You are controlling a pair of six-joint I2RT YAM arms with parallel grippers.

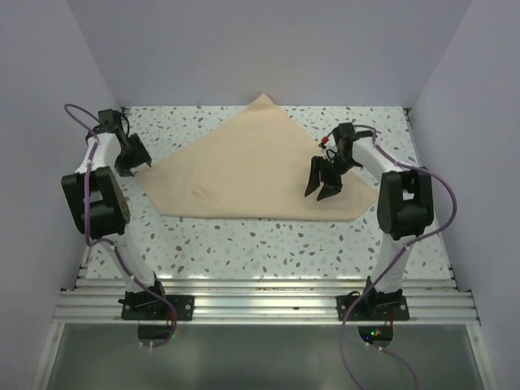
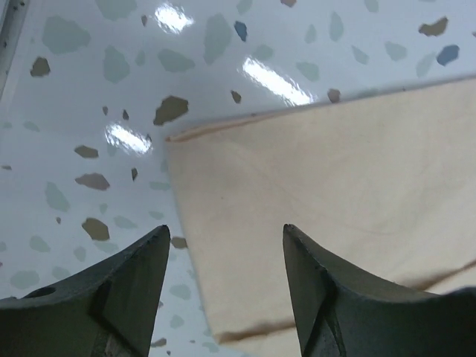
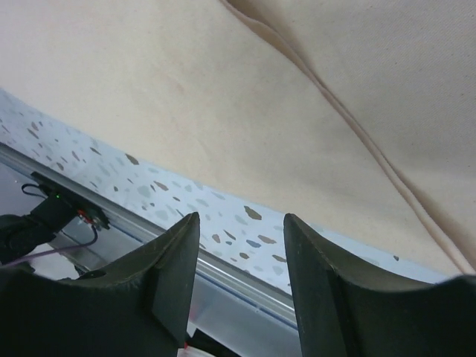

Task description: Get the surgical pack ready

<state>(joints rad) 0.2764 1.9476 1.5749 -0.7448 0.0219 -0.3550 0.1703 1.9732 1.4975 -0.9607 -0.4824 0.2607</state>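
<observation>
1. The left gripper (image 2: 225, 245) is open, with nothing between its two fingers. It hangs just over the left corner (image 2: 178, 145) of the tan cloth (image 2: 335, 193).
2. The right gripper (image 3: 240, 230) is open too and holds nothing. It hangs over the right part of the cloth, near a folded edge (image 3: 349, 123).
3. The cloth lies flat on the speckled table (image 1: 268, 244), between the two arms. It looks folded over, with a point at the back.
4. No tray, scissors or gauze shows in any view.
5. I think the cloth is soft, light and floppy. It will sag and bend when lifted, and it may slide on the shiny table.
6. A good place to take hold is a corner or a loose edge, where a finger can slip under just one layer. Pinching the middle would only bunch it up.
</observation>
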